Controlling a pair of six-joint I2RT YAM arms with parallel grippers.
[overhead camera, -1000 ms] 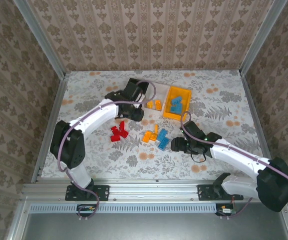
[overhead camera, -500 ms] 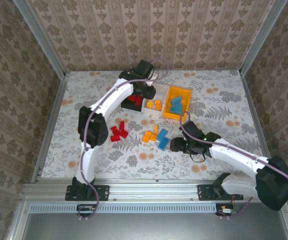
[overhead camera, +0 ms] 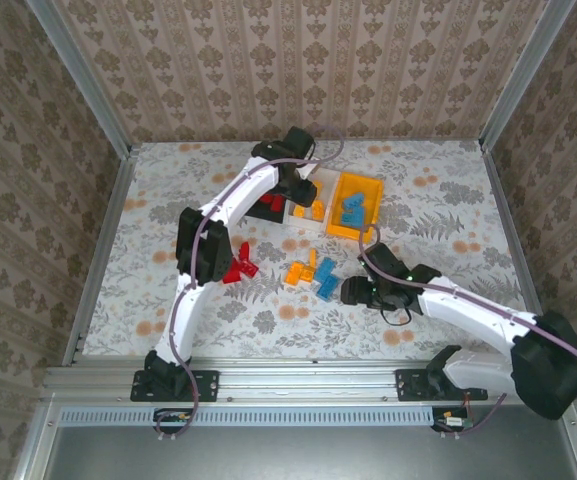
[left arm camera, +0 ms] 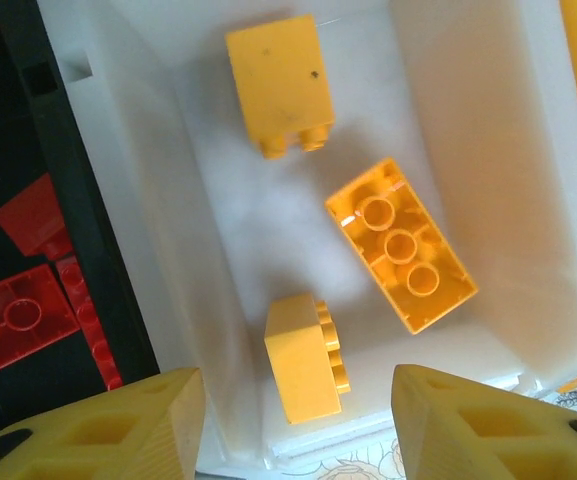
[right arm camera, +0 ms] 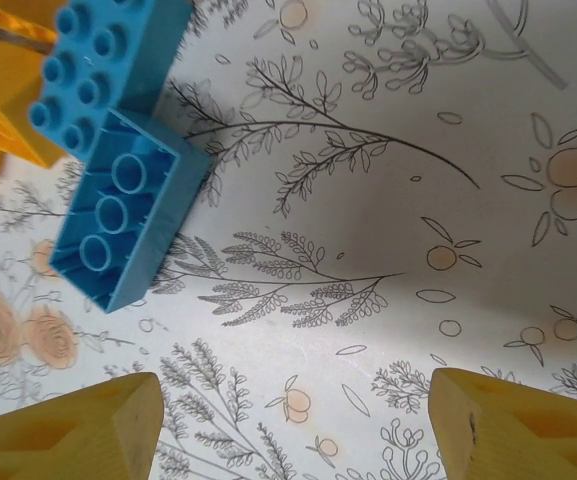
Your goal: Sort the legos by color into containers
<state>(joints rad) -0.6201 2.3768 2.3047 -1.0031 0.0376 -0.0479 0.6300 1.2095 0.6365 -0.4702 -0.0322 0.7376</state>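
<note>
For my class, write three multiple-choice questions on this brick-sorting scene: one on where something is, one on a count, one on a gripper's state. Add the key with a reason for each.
1. Which bin does the left gripper hang over?
A) black
B) white
C) orange-yellow

2. In the left wrist view, how many orange bricks lie in the white bin?
A) five
B) two
C) three

3. The right gripper is:
A) open, with nothing between its fingers
B) shut on a red brick
C) shut and empty

Key:
1 B, the white floor lies directly beyond its fingers.
2 C, three separate bricks rest on that floor.
3 A, bare table shows between its spread fingers.
</note>
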